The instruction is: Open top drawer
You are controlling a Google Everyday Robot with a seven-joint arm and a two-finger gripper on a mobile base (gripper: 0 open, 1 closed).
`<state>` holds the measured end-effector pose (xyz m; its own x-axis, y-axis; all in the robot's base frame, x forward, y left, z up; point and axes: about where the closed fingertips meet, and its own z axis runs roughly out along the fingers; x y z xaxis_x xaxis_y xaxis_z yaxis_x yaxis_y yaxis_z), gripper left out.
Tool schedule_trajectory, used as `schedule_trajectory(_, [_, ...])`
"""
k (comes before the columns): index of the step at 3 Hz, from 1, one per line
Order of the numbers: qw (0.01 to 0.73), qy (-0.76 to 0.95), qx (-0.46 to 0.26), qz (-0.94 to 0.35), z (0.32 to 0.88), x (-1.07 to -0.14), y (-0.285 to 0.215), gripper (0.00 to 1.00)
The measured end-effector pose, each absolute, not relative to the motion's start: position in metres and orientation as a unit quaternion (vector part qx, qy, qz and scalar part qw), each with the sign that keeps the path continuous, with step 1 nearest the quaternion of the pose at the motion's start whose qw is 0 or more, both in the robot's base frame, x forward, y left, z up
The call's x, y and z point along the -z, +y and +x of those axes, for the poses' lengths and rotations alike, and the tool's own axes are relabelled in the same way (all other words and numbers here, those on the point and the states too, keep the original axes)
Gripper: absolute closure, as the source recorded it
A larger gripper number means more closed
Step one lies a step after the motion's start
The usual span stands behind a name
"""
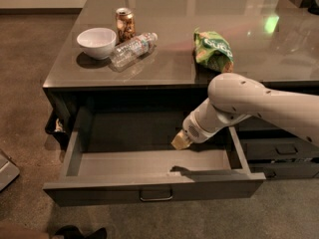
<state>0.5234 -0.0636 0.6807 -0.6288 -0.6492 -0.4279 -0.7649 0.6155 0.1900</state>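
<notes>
Gripper (179, 141) hangs mid-frame over the right interior of the top drawer (144, 162), grip state I cannot tell; drawer sits pulled well out at lower centre, handle (156, 197) free, so I judge the opening essentially done.

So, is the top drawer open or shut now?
Open. The top drawer is pulled far out, and its plain grey inside shows. The gripper hangs over that inside, right of centre.
</notes>
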Motion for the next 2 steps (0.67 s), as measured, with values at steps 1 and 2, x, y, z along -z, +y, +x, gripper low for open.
schedule_trajectory(1, [0.162,0.881,-0.187,-0.404,0.5286,-0.6801,-0.0588,1.0])
schedule_trajectory(2, [0.163,0.873,-0.2,-0.413,0.5308,-0.6737,-0.0529,1.0])
